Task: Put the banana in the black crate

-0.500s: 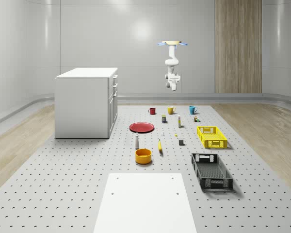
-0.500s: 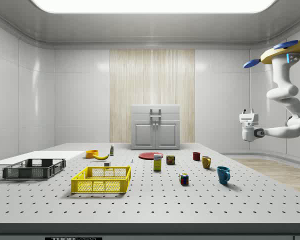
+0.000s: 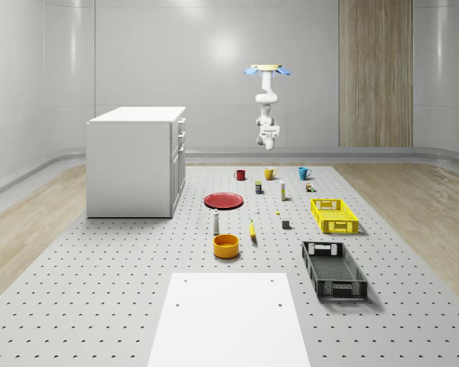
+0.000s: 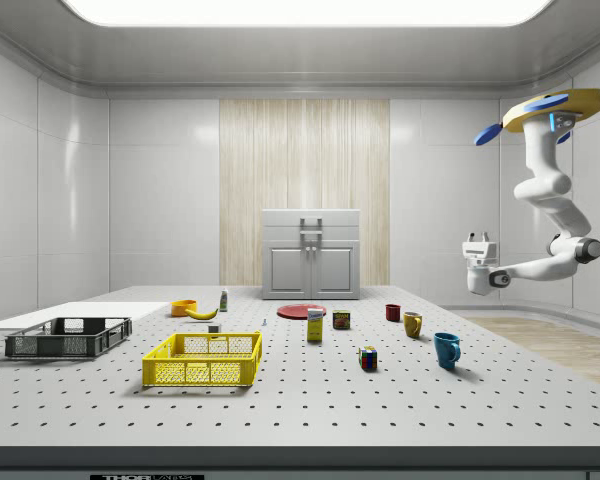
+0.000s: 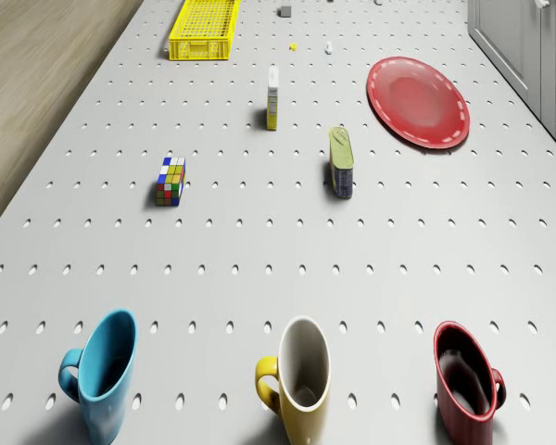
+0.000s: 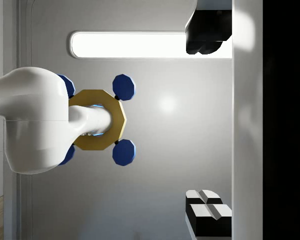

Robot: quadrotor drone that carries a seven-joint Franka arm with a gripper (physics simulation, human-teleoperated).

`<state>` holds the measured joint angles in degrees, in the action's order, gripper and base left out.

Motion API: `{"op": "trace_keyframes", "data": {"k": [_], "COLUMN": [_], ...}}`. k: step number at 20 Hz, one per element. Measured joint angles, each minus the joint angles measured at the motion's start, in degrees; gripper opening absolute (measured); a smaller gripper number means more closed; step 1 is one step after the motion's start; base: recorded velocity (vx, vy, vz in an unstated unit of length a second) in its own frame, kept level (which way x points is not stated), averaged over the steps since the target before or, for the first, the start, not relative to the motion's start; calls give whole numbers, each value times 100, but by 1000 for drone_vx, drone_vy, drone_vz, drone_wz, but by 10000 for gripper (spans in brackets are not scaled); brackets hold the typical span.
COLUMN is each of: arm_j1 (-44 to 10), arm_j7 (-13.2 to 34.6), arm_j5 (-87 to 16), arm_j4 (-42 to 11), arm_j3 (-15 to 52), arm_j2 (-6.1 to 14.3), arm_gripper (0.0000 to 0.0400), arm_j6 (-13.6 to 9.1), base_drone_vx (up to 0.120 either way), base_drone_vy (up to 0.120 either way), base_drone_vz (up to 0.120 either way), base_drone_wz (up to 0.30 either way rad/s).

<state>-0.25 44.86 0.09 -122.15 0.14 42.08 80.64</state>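
Observation:
The yellow banana [image 3: 252,229] lies on the perforated table between the orange bowl and a small dark block; in the side view the banana [image 4: 202,313] lies beside that bowl. The black crate [image 3: 333,269] stands at the near right, and at the side view's left as a low crate [image 4: 68,338]. The drone [image 3: 265,70] hovers high over the table's far end, behind the mugs. Its arm hangs folded, and the gripper [image 4: 477,240] points upward, far from the banana. In the wrist view the gripper [image 6: 190,122] is open and holds nothing, with the drone [image 6: 97,119] above it.
A blue mug [image 5: 102,371], a yellow mug [image 5: 301,380] and a red mug [image 5: 463,380] stand in a row below the drone. Beyond them are a Rubik's cube [image 5: 170,180], a can [image 5: 341,162], a red plate [image 5: 417,100] and a yellow crate [image 5: 204,28]. A white cabinet [image 3: 138,160] stands at the left.
The drone has shifted slightly toward the table, leftward in the side view, carrying the arm and gripper along. The objects on the table have not moved.

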Motion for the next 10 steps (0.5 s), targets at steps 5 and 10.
{"op": "trace_keyframes", "data": {"k": [5, 10], "arm_j1": [-7, -12], "arm_j7": [-3, -5], "arm_j5": [2, 4], "arm_j4": [341, 474], "arm_j3": [4, 7], "arm_j2": [-129, -176], "arm_gripper": [400, 400], "arm_j6": [-189, -253], "base_drone_vx": [120, 120], "base_drone_vy": [-120, -120], "base_drone_vz": [0, 0], "base_drone_wz": [0, 0]}}
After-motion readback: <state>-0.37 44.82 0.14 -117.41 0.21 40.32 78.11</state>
